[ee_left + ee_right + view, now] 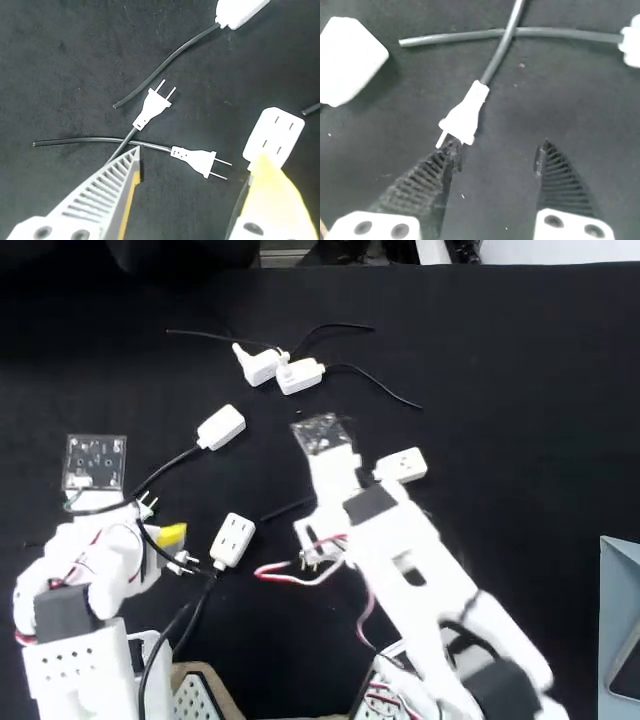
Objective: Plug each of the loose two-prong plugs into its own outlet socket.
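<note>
Loose plugs, two: first plug [154, 104], second plug [199, 160], cords crossed, flat on black table [60, 50], 8 o'clock sector in high view. Slotted socket [274, 134] just beside, 2 o'clock of second plug, nothing plugged in. Left tool [197, 156]: fingers apart, empty, over second plug. Right tool [498, 146]: fingers apart, empty, one fingertip just beside prong end of corded plug [462, 116].

Matt black cloth table [520, 340], smooth white plastic plugs [152, 106], shiny metal prongs [223, 162]
</note>
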